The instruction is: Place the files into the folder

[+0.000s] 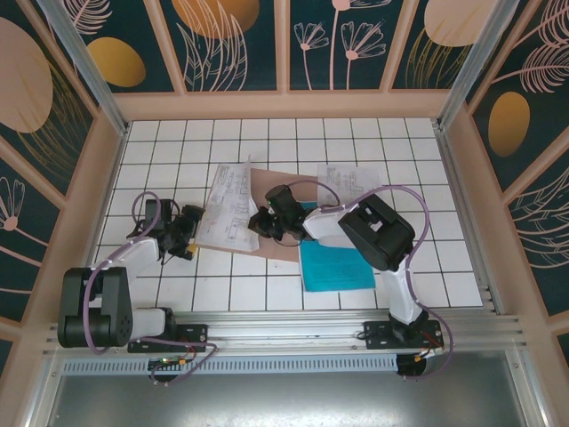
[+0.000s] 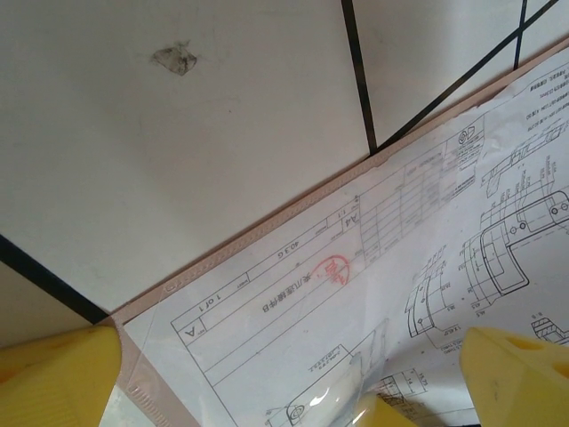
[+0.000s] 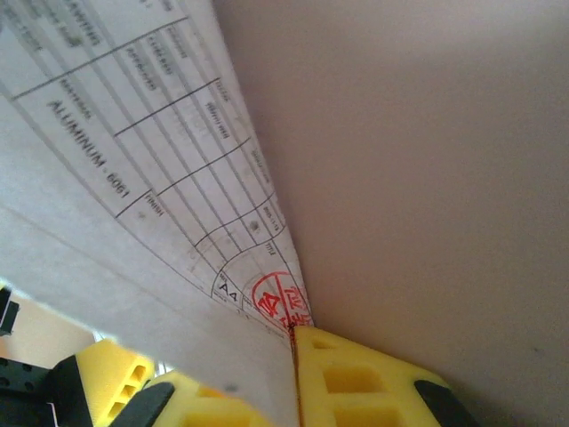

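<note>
The right gripper [image 1: 269, 227] stands over the middle of the folder [image 1: 271, 182]. From its wrist, its fingers [image 3: 356, 382] are clenched on the corner of a printed sheet [image 3: 133, 133], the corner with the red stamp. The paper lifts there from the folder's brown card. The left gripper [image 1: 191, 233] is at the folder's left edge, released. Its fingers [image 2: 58, 374] are wide apart over what I take to be the same sheet, and they hold nothing.

To do this step well, I think the right gripper should lay the corner flat on the card. It should let go only when all the paper's edges are inside the folder's border. At the left edge only a thin pink strip of card shows beyond the paper, so a sideways pull could carry the paper over it. The left gripper could press the paper if it slides.

A second white sheet [image 1: 351, 187] lies at the folder's right side. A blue sheet [image 1: 336, 265] lies by its right corner nearest the arm bases. Both wait to go in.

The right arm [image 1: 373, 231] covers much of the folder's right part. I cannot tell whether the folder is unfolded, or whether the second white sheet overlaps it.
</note>
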`<state>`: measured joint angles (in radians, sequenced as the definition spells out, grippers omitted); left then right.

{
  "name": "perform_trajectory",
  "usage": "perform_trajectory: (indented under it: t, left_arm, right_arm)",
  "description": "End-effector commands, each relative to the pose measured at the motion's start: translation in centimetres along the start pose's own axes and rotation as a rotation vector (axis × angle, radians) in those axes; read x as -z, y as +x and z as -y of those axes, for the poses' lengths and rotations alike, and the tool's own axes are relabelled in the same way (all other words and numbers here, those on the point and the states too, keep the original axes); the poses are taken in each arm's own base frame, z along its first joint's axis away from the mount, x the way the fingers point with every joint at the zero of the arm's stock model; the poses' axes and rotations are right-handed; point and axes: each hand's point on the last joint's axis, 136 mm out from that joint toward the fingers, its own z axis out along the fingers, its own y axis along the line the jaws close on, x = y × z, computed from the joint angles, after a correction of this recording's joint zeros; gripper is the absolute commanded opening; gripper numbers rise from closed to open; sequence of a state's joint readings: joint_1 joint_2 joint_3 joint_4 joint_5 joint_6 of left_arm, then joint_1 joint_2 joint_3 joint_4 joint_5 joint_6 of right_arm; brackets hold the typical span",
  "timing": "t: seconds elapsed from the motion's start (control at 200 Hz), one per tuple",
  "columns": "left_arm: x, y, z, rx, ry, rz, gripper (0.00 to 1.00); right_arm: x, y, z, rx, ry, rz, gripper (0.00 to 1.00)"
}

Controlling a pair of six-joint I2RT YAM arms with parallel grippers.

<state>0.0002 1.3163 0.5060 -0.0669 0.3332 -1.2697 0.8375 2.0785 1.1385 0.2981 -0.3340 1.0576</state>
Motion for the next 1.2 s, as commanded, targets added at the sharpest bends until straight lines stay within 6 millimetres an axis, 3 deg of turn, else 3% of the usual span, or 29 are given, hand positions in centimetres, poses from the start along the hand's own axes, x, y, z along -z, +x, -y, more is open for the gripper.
perform_trajectory:
  t: [0.0, 0.24, 0.455, 0.64, 0.806, 0.911, 1.016, 1.196]
  left_arm:
    - [-0.2, 2.0, -3.8, 0.064, -0.114, -0.077, 0.98]
    - [0.5, 1.7, -3.2, 0.044, -0.112, -0.055, 0.99]
    - [2.4, 0.9, -1.3, 0.001, -0.102, 0.006, 0.99]
    - [3.5, 0.8, 1.2, -0.086, -0.077, 0.016, 0.99]
    - [1.8, 3.8, 4.9, -0.290, -0.032, -0.102, 0.93]
    - [0.4, 5.4, 6.5, -0.411, -0.041, -0.150, 0.92]
    - [-0.9, 5.3, 7.0, -0.481, -0.044, -0.147, 0.91]
    - [-3.3, 6.4, 6.0, -0.538, -0.051, -0.220, 0.90]
  right_arm:
    - [0.5, 1.1, 0.6, -0.030, 0.072, -0.006, 0.18]
    - [2.6, 0.1, 0.5, -0.049, 0.162, 0.054, 0.54]
    - [6.3, -1.5, 0.4, -0.099, 0.306, 0.109, 0.77]
    - [10.1, -3.3, -0.3, -0.125, 0.298, 0.186, 0.79]
    - [12.2, -3.9, 0.6, -0.176, 0.263, 0.202, 0.79]
    - [12.2, -2.9, 1.2, -0.253, 0.203, 0.146, 0.79]
    - [11.5, -1.4, 1.4, -0.312, 0.169, 0.072, 0.79]
    - [10.1, 0.4, 3.1, -0.379, 0.178, -0.002, 0.79]
